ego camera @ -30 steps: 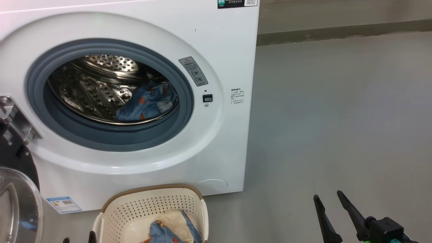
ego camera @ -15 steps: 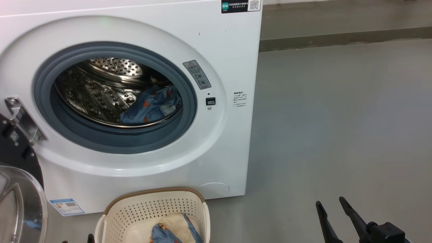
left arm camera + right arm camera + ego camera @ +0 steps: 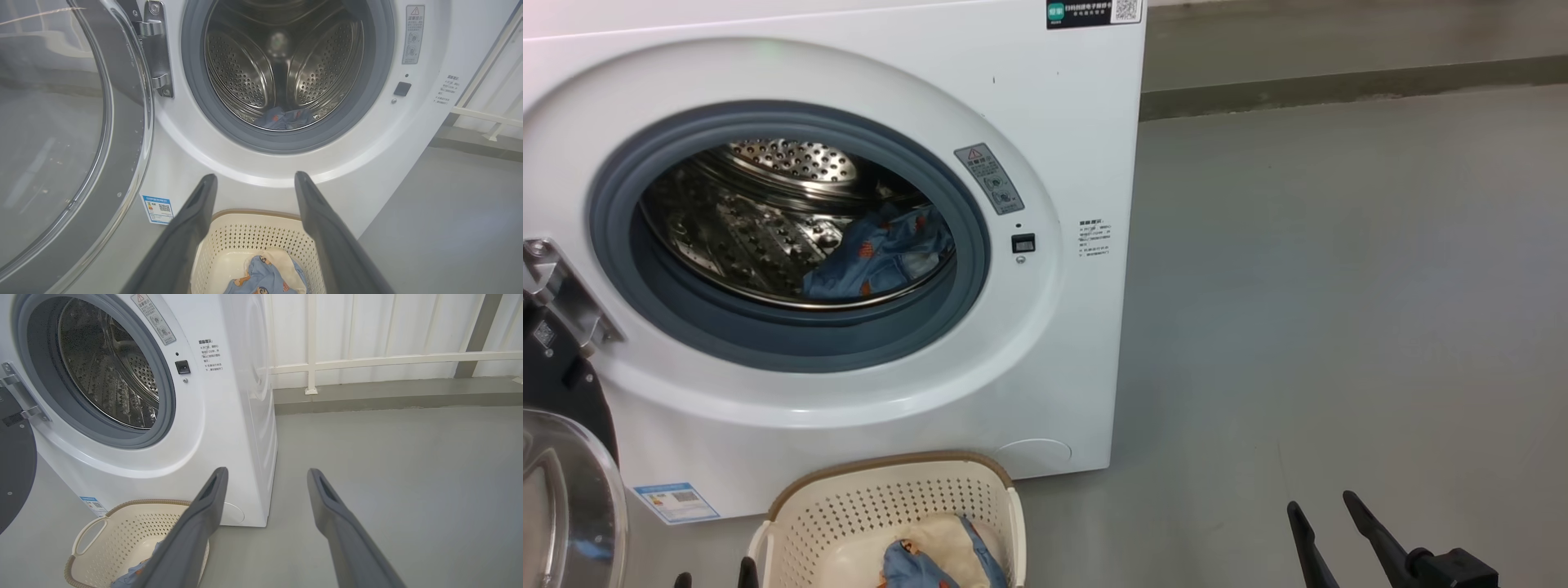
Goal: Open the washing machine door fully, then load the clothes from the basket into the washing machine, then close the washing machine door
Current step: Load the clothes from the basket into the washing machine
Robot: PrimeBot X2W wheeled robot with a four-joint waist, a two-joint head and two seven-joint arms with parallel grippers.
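The left gripper (image 3: 255,176) has its fingers spread wide and holds nothing. The basket (image 3: 245,239) sits near, just before the washing machine (image 3: 367,134), and contains clothes (image 3: 261,277). The washing machine door (image 3: 53,143) stands open at left. A blue garment (image 3: 286,118) lies in the drum (image 3: 245,69).

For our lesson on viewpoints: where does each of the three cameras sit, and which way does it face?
Head view: high up, looking down at the washing machine and basket; the right gripper shows lower right.
Left wrist view: behind the open left gripper, facing the drum.
Right wrist view: behind the open right gripper, facing floor and railing.
Shared: machine and basket.
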